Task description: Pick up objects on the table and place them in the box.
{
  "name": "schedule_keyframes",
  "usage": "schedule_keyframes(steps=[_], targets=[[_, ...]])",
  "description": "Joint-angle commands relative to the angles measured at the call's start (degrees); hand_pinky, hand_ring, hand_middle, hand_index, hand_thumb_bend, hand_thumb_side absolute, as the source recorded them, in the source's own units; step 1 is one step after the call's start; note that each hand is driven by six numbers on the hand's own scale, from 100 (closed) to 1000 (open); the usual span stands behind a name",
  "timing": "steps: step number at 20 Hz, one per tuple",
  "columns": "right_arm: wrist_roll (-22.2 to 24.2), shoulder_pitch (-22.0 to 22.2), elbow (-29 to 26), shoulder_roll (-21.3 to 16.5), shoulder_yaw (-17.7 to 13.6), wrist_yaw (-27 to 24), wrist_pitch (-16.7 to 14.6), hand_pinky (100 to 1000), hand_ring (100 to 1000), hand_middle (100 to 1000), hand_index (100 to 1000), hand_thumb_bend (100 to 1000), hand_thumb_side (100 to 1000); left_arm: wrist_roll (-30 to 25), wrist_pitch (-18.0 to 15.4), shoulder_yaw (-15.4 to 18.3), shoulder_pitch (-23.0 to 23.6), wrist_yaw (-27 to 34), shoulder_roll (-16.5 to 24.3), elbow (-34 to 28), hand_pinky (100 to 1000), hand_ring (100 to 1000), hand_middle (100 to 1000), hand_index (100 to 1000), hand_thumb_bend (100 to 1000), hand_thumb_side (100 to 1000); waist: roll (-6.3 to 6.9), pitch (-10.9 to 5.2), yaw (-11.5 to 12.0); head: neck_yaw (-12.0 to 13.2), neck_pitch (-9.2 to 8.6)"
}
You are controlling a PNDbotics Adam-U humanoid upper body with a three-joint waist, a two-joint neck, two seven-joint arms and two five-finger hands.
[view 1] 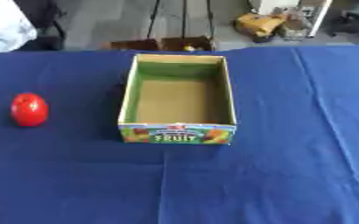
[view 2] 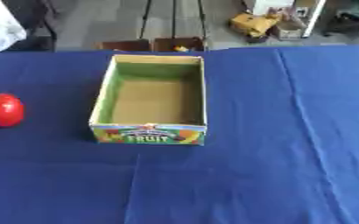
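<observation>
The table [view 1: 290,175] is the largest item: a flat surface covered edge to edge in a deep blue cloth, matte in finish, with shallow creases running from the far edge toward the near right. The two eye views agree on nearly everything; the left eye view shows the whole of the red object with cloth to its left, whereas the right eye view puts it hard against the left border. Neither robot hand appears in either view, so whether the hands are released, clenched or grasping cannot be told, and places cannot be referred to a hand; they are given on the table instead. Near the middle of the cloth stands an open rectangular cardboard box [view 1: 178,99], long axis running away from the camera, with pale cut rims, green inner walls and a plain brown floor on which nothing lies. Its near outer face carries a printed multicoloured panel with fruit pictures and the word FRUIT. Well apart from the box, on its left side and level with its near half, rests a small glossy red rounded object [view 1: 29,109], somewhat taller than wide, with a bright highlight on top; it sits on the cloth, outside the box. Beyond the far edge lies a grey floor with dark upright legs, brown box-like shapes and a yellow item, indistinct.
</observation>
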Motion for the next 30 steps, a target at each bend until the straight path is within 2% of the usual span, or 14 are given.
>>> schedule_keyframes(steps=[1, 9, 14, 20, 25, 30], targets=[[-0.68, -0.55, -0.86, -1.44, -0.14, 0.28, -0.31, 715, 814, 790, 864, 100, 1000, -0.47, 0.28, 0.07, -0.64, 0.65, 0.36, -1.09, 631, 701, 682, 917, 100, 906, -0.11, -0.77, -0.07, 0.92, 0.85], [-0.74, -0.58, -0.86, -1.55, -0.1, 0.29, -0.3, 716, 811, 790, 864, 100, 1000, -1.19, 0.69, 0.12, -0.69, 1.54, 0.42, -1.09, 628, 700, 684, 919, 100, 912, -0.09, -0.87, -0.03, 1.26, 2.11], [-0.67, -0.42, -0.86, -1.66, -0.1, 0.32, -0.12, 717, 810, 789, 864, 100, 1000, -1.61, 2.66, 0.43, -1.14, 1.65, 2.49, -1.09, 623, 700, 696, 925, 100, 912, 0.06, -1.03, 0.06, 1.48, 2.86], [-0.59, 0.0, -0.86, -1.85, -0.13, 0.31, 0.3, 717, 808, 789, 864, 100, 1000, -3.91, 7.56, 0.39, -2.99, -0.25, 9.92, -0.4, 601, 695, 723, 949, 100, 902, 0.12, -1.34, 0.0, 1.2, 2.62], [-0.5, 0.2, -0.86, -1.92, -0.06, 0.23, 0.41, 716, 806, 788, 863, 100, 1000, -6.92, 11.71, -0.12, -4.88, -2.01, 16.58, 4.69, 570, 684, 736, 972, 100, 939, -0.13, -1.51, -0.15, 1.13, 2.57], [-0.4, 0.22, -0.86, -1.81, 0.02, 0.13, 0.45, 716, 805, 788, 863, 100, 1000, -10.84, 15.71, -0.97, -6.32, -2.5, 22.48, 9.99, 561, 683, 743, 985, 100, 944, -0.5, -1.51, -0.29, 2.37, 2.66]])
